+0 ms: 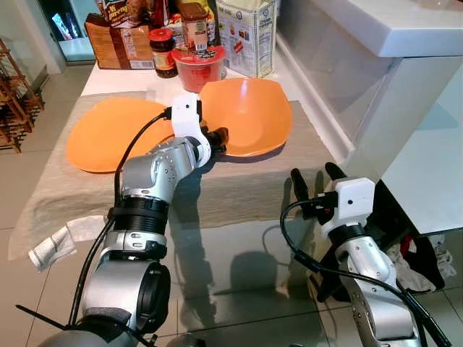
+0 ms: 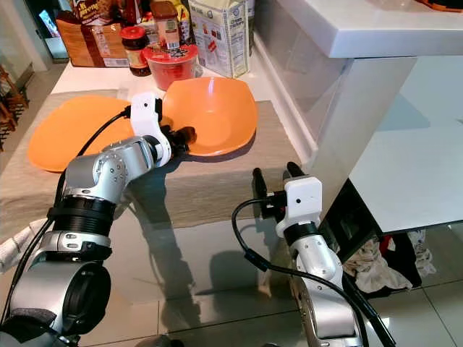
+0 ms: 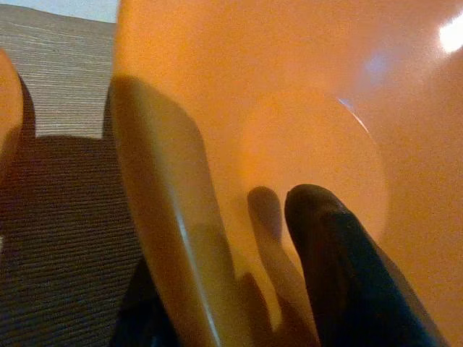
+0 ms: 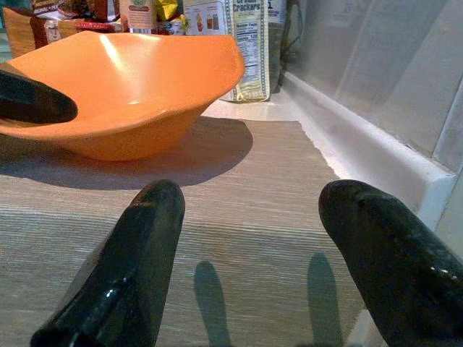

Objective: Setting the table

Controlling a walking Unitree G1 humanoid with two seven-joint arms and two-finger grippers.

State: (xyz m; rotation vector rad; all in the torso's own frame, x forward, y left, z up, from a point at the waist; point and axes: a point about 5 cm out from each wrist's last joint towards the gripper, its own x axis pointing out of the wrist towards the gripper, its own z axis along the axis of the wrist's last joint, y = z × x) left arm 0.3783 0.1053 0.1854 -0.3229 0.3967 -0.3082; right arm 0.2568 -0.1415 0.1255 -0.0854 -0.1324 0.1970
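An orange bowl (image 1: 246, 116) rests on the beige table mat (image 1: 239, 191), to the right of a flat orange plate (image 1: 108, 134). My left gripper (image 1: 217, 141) is open around the bowl's near-left rim. In the left wrist view one black finger (image 3: 347, 267) lies inside the bowl (image 3: 289, 108) and the other is under the rim. My right gripper (image 1: 312, 177) hovers open at the table's front edge, right of the bowl and apart from it. In the right wrist view, the bowl (image 4: 123, 87) lies beyond its spread fingers (image 4: 130, 267).
At the table's back stand a red tub (image 1: 197, 69), a dark jar (image 1: 163, 54), a carton (image 1: 249, 36) and a brown box (image 1: 116, 43). A white counter (image 1: 405, 29) rises on the right. A white cloth (image 1: 54, 246) lies at the left front.
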